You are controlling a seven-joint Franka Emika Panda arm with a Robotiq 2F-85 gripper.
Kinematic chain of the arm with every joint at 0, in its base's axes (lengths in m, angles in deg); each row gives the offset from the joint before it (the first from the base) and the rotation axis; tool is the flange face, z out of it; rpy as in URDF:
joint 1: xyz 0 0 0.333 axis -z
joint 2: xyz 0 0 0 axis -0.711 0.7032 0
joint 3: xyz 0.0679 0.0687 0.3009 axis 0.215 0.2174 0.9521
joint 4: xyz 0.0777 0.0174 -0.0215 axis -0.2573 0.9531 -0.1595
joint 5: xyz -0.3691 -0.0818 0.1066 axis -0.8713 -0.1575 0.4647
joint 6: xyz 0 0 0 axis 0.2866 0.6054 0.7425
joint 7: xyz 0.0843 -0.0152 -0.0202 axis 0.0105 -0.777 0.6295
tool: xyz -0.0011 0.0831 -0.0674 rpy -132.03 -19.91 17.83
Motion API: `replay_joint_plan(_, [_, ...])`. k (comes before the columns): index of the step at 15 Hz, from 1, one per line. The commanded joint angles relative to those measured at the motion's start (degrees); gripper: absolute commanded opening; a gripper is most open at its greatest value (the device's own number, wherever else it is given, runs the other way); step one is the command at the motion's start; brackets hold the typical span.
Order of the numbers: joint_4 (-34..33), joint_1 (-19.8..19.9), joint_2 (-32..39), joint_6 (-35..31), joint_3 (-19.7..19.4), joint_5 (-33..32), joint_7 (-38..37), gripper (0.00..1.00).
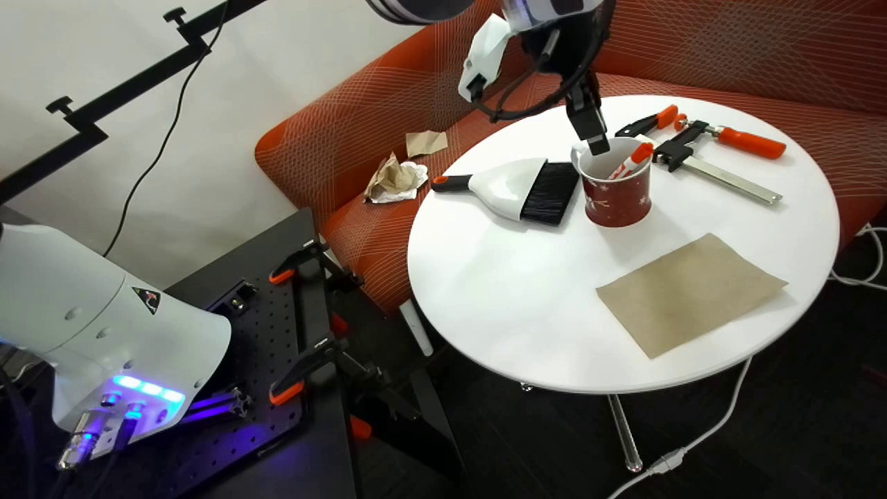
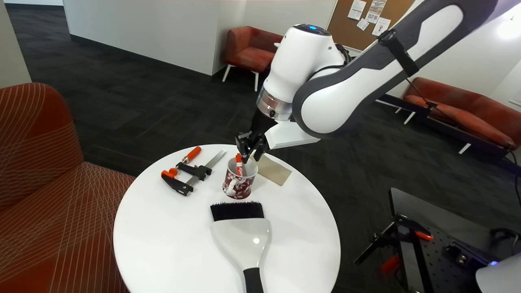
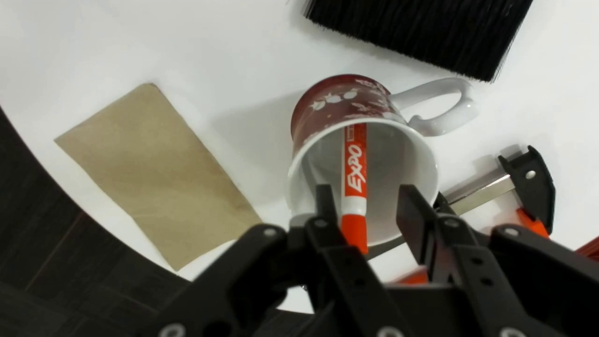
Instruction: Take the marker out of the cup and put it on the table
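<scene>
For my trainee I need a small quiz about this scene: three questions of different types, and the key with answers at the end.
1. True or false: the tool is open, with the marker not gripped.
2. Which word is printed on the marker in the wrist view?
A) SHARPIE
B) EXPO
C) CRAYOLA
3. Fill in: on the table, the brush lies with its ____ bristles toward the mug.

Key:
1. True; the jaws stand apart, and the marker leans inside the mug.
2. B
3. black
</scene>
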Motion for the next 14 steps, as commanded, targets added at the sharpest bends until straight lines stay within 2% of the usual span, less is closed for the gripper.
replay_joint_plan(1, [-2.45, -1.06, 2.28, -0.43, -0.94, 2.24, 1.75, 0.45])
replay_joint_plan(2, [-3.01, -0.95, 2.84, -0.28, -0.81, 2.54, 1.89, 0.47])
replay_joint_plan(12, [-8.73, -1.46, 8.86, 0.29, -1.88, 3.62, 1.49, 0.42])
replay_joint_plan(14, [-9.59, -1.62, 9.88, 0.42, -2.16, 3.58, 1.49, 0.44])
